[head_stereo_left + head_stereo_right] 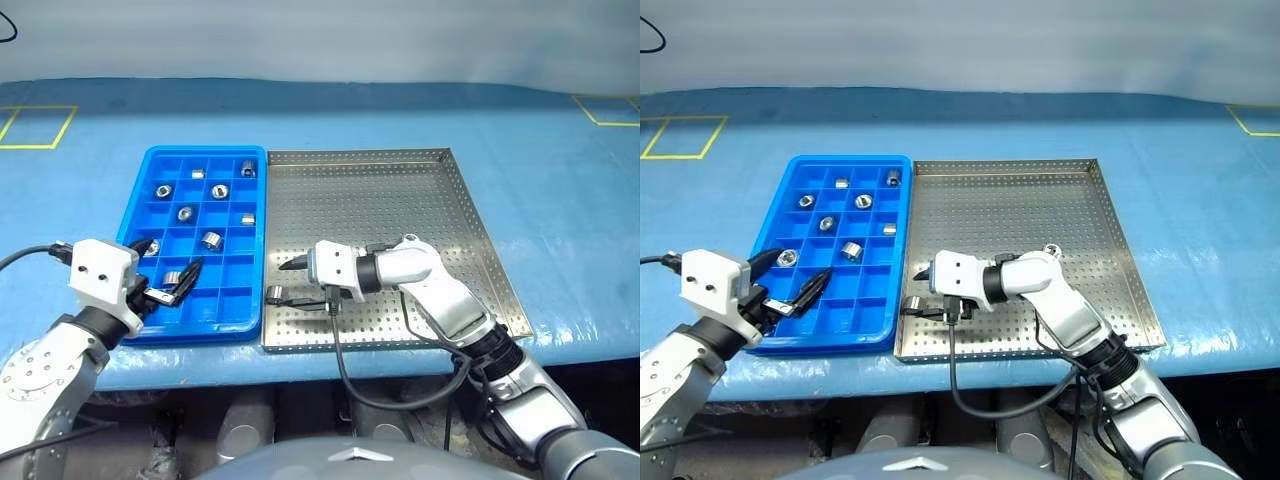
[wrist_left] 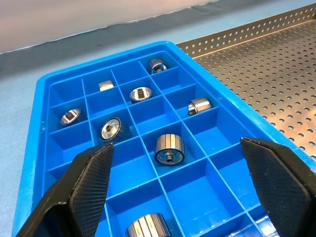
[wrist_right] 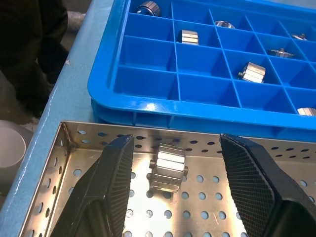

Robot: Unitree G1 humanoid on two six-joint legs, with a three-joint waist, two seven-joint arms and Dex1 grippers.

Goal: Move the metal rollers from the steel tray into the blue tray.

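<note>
Metal rollers, small shiny silver cylinders with a central hole, now lie almost all in the bright blue plastic tray (image 1: 232, 318) with its grid of square compartments, one roller to a cell, which keeps them from rolling about. Nine or so can be counted there in the head views, spread over the far and middle rows. One last metal roller (image 3: 168, 167) remains on the square grey steel tray (image 1: 480, 250) with the perforated floor, in its near left corner, just beside the rim next to the blue tray.

Reaching across leftwards, the right gripper (image 3: 173, 192) has its two black fingers spread on either side of this roller; they straddle it without visibly touching, so I judge the grasp is lined up but not yet closed. It points slightly downwards, low over the floor, presumably so the pads meet the roller's flat-sided wall.

Over the near left part of the blue tray hovers the left gripper (image 2: 177, 187), its jaws wide apart and empty, probably because it has nothing to carry and is clear of the right arm's path.

Closing on the roller looks like the next move; its nearness to the corner rim leaves little room.
</note>
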